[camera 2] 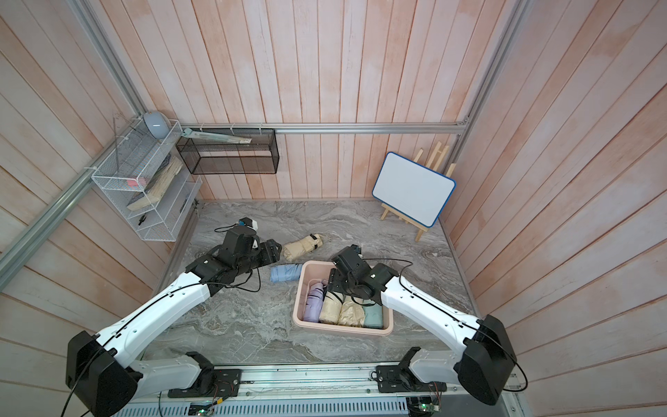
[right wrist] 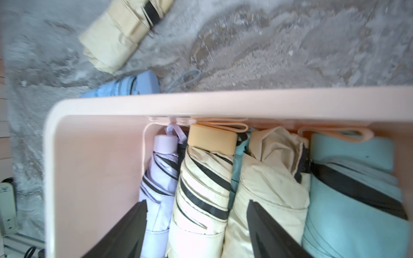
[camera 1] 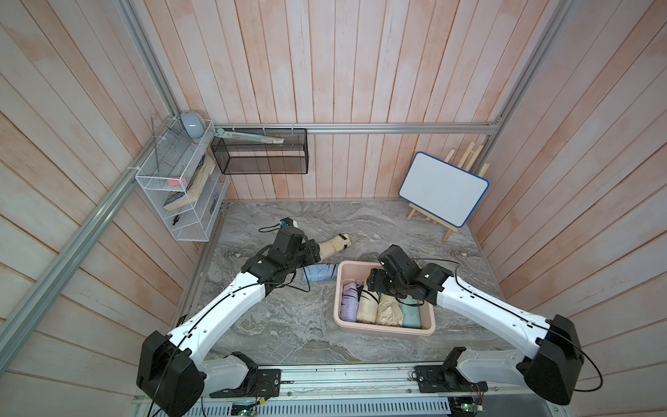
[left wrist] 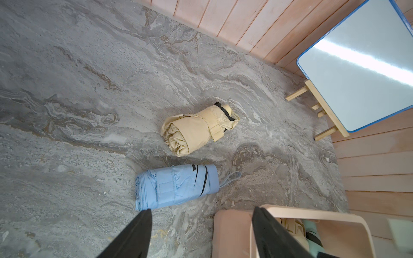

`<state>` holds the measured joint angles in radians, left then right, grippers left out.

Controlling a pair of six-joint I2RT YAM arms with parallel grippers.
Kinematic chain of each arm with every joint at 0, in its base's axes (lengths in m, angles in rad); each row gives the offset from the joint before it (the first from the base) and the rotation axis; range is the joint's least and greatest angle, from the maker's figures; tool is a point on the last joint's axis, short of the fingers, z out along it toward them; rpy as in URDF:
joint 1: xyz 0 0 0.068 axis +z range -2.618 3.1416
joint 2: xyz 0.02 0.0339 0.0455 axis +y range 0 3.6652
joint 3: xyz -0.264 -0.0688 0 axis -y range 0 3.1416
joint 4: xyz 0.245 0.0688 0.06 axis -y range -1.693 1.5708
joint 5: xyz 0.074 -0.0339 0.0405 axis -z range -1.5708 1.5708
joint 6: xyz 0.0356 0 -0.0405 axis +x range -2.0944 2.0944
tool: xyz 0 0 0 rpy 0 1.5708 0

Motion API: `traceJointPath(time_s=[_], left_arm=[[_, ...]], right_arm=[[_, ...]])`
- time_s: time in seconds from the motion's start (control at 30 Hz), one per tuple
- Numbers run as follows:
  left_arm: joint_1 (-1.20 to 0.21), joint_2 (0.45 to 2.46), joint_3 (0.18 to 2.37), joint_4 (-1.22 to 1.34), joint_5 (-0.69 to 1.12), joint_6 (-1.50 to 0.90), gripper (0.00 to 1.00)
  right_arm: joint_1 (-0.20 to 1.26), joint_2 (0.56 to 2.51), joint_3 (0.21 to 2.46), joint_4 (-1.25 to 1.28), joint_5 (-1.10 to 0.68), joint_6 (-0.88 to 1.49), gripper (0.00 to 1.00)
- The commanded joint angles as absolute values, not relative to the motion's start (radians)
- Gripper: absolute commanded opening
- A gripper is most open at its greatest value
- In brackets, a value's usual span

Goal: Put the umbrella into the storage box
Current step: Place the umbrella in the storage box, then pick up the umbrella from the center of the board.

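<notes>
Right wrist view: right gripper (right wrist: 196, 202) jaws spread, gripping nothing. Cream umbrella (right wrist: 205, 178) lies in the storage box (right wrist: 223, 102) w/ 3 others. Blue umbrella (left wrist: 176, 186) and beige umbrella (left wrist: 199, 129) are on the table left of box, not done yet. Left gripper (left wrist: 202, 208) is open, empty, near them.

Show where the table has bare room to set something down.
Free: marble table between the storage box and the arm bases; also between loose beige umbrella and whiteboard. Crowded: the box, packed with four umbrellas; blue umbrella beside it.
</notes>
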<state>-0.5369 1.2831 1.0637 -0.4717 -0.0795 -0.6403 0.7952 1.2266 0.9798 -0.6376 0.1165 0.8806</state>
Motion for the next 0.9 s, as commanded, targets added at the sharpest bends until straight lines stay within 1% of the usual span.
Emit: traceJointPath(time_s=[0.0, 0.1, 0.27, 0.43, 0.57, 0.7, 0.87], left_arm=[[-0.526, 1.32, 1.104, -0.424, -0.042, -0.524, 0.76], [-0.526, 1.37, 1.134, -0.409, -0.013, -0.411, 0.76], [-0.526, 1.502, 1.214, -0.462, 0.022, -0.194, 0.77], [-0.526, 1.618, 1.278, -0.462, -0.002, 0.04, 0.79], [-0.526, 1.695, 1.333, -0.48, -0.002, 0.204, 0.79], [-0.522, 1.774, 1.401, -0.507, 0.004, 0.292, 0.81], [-0.504, 1.895, 1.514, -0.576, 0.055, 0.314, 0.83]], right_arm=[[0.795, 1.159, 0.965, -0.569, 0.171, 0.826, 0.75], [0.784, 1.113, 0.959, -0.511, 0.179, 0.781, 0.74], [0.731, 1.062, 0.949, -0.46, 0.174, 0.721, 0.74], [0.646, 1.04, 0.934, -0.433, 0.121, 0.669, 0.74], [0.606, 1.05, 0.951, -0.413, 0.073, 0.613, 0.73], [0.592, 1.08, 0.982, -0.417, 0.057, 0.561, 0.74], [0.57, 1.102, 1.007, -0.427, 0.043, 0.534, 0.74]])
